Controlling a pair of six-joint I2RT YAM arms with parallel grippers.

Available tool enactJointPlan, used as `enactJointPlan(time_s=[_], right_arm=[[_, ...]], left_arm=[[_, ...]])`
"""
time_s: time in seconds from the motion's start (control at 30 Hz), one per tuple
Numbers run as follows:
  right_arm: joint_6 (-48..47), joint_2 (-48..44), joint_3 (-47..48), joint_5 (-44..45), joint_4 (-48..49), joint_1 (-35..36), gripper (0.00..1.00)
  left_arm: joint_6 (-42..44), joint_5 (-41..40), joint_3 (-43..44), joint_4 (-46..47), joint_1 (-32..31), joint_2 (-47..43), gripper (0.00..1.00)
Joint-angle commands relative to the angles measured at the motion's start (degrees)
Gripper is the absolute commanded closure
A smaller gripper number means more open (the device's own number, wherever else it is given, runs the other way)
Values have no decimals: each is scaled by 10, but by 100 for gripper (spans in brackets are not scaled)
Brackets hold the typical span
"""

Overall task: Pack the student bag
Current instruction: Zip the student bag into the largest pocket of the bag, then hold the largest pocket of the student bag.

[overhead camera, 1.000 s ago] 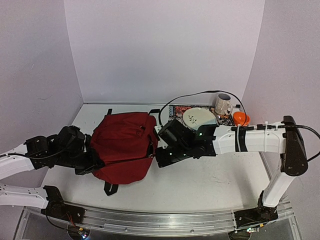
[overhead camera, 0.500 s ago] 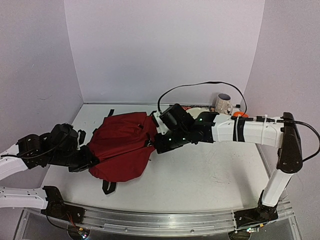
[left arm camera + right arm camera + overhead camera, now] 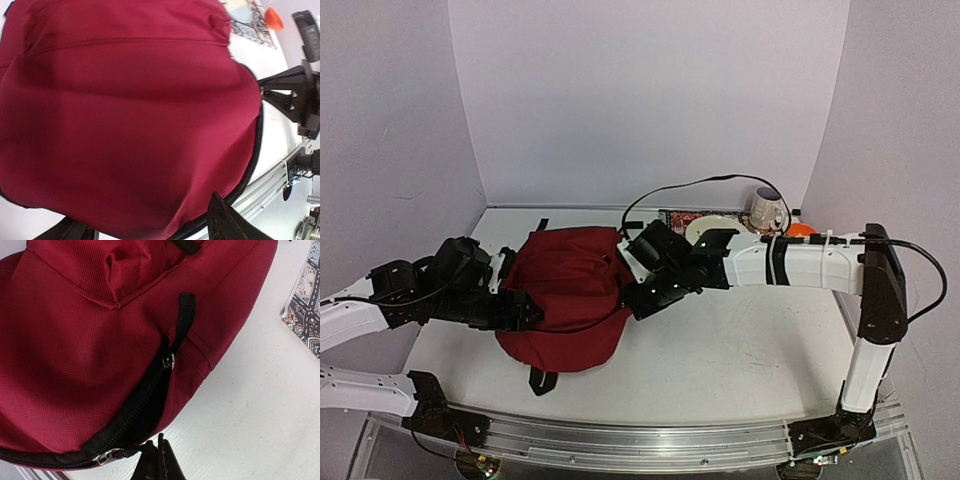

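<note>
The student bag [image 3: 565, 300], a large dark red backpack, lies on the white table [image 3: 750, 350] left of centre. My left gripper [image 3: 525, 308] is at its left side, open; in the left wrist view its black fingers [image 3: 230, 222] stand wide apart with the bag's bulging fabric [image 3: 130, 115] and black edge between them. My right gripper [image 3: 160, 460] is at the bag's right side, shut on the dark pull tab of a zipper slider [image 3: 105, 456]. The zipper gapes a little between that slider and a second slider [image 3: 169, 361], showing black lining.
At the back right of the table are a patterned book [image 3: 675, 216], a white plate [image 3: 710, 228], a mug [image 3: 765, 208] and an orange cup [image 3: 802, 229]. A black strap [image 3: 540, 380] sticks out under the bag's near edge. White walls enclose the table.
My left gripper has opened and let go of the bag's left side. My right gripper has drawn the zipper pull left and nearer, and the bag has shifted and flattened.
</note>
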Motion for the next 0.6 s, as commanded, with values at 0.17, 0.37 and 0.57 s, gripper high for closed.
enactJointPlan(time_s=[0.17,0.37,0.57], right_arm=[[-1,-34,-21,11,-15,2,100],[2,-40,-29,8,-14,2,100],[2,-38,-33,6,-12,2,100]], left_arm=[[154,24,75,137,2,17,18],[196,-74,159,31,1,27,14],[182,-193,227,-120,1,16,10]])
